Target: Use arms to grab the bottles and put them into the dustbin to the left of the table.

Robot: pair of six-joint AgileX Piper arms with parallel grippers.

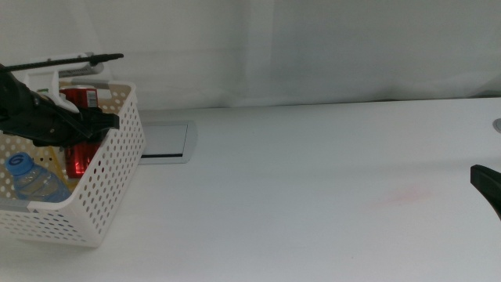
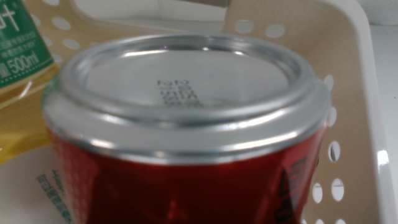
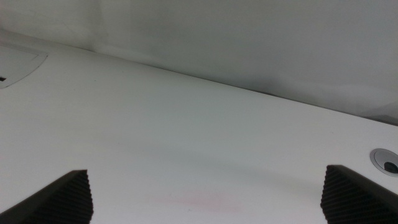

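The white dustbin (image 1: 109, 188) has walls patterned with rows of round holes, and inside it lies a clear bottle (image 1: 35, 182) with a blue cap and blue label. Also in the dustbin stands a glossy red can (image 2: 186, 137) with a silver end stamped in small dark print, and beside the can is a yellow bottle (image 2: 22, 87) with a green-and-white label. Beyond the dustbin the table (image 1: 313, 196) is plain white with a faint pink smear, and it carries a grey-rimmed panel (image 1: 166, 141).

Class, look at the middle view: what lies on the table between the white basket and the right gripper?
Apart from the grey-rimmed panel beside the basket, only bare table with a faint pink smear before the right gripper.
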